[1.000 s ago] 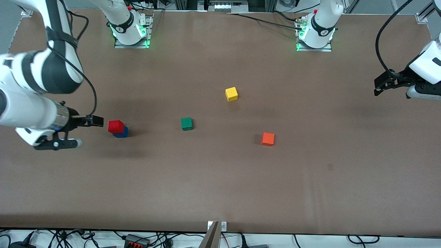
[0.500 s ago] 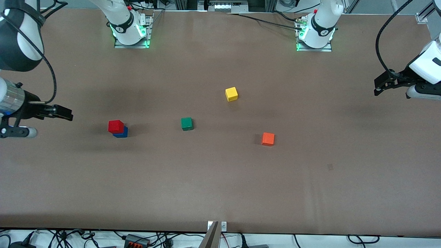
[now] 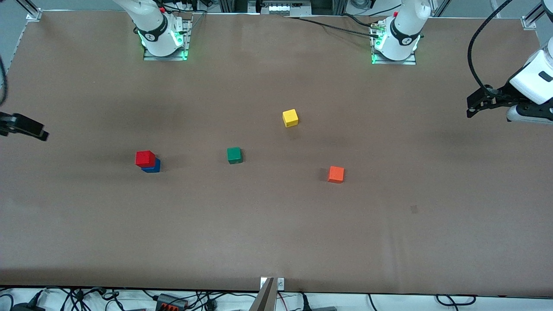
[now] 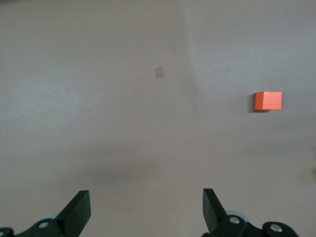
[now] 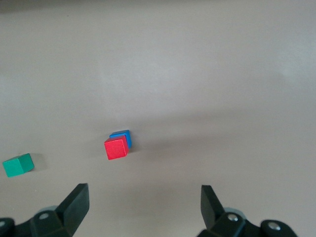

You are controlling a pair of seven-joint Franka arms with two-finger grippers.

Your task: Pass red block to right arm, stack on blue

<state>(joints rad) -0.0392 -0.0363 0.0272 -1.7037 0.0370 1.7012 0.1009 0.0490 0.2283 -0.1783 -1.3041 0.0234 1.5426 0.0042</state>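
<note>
We see the red block (image 3: 145, 158) sitting on the blue (image 3: 154, 166) at mid-left of the front view, slightly offset. Our right gripper (image 5: 143, 207) hangs wide and empty at the left edge; our left gripper (image 4: 146, 212), also wide and empty, waits at the right edge.

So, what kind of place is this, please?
Probably a robotics lab test bench: a brown table with two arm bases bolted to it, small cubes for stacking practice such as the red block on the blue, and cables along the table's edges.
</note>
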